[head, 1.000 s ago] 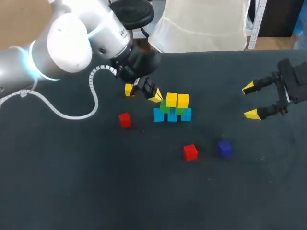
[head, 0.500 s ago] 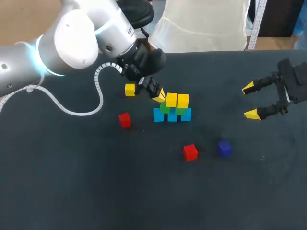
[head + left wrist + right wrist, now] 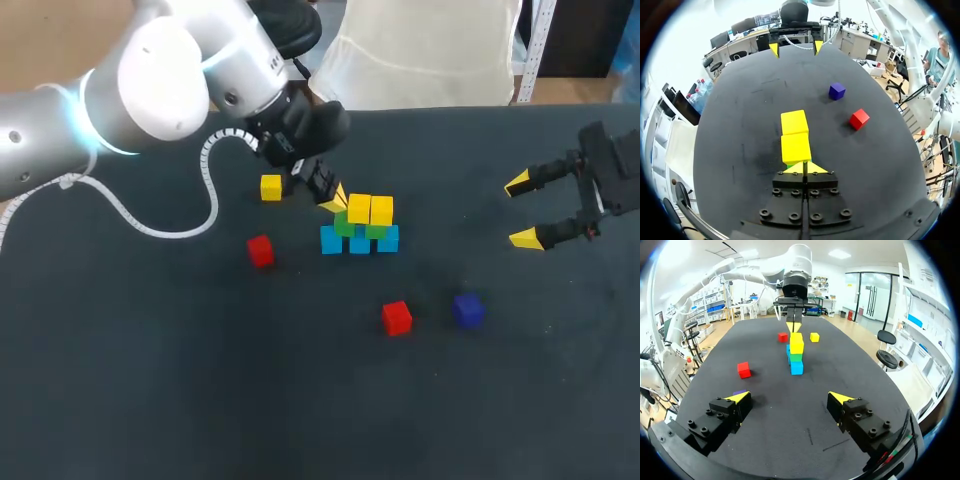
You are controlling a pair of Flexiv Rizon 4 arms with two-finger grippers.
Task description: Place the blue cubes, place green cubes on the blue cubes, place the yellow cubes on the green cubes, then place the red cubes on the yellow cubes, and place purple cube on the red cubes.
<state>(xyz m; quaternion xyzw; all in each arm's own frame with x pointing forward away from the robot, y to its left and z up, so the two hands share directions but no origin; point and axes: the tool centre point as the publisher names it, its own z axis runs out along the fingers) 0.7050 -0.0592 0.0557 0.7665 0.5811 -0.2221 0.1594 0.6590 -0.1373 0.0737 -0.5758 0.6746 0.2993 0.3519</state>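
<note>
Black surface [image 3: 300, 400]: left gripper [image 3: 333, 200], clenched empty, just beside the stacked yellow cubes [image 3: 369, 210]; any sideways nudge could topple them.

The black table [image 3: 200, 380] carries a row of three blue cubes [image 3: 359, 241] near its middle. A loose yellow cube [image 3: 270, 187] lies behind and left of that row. One red cube [image 3: 260, 250] sits left of the row, while a second red cube [image 3: 397, 317] and a purple cube [image 3: 467, 309] lie close together in front of it.
</note>
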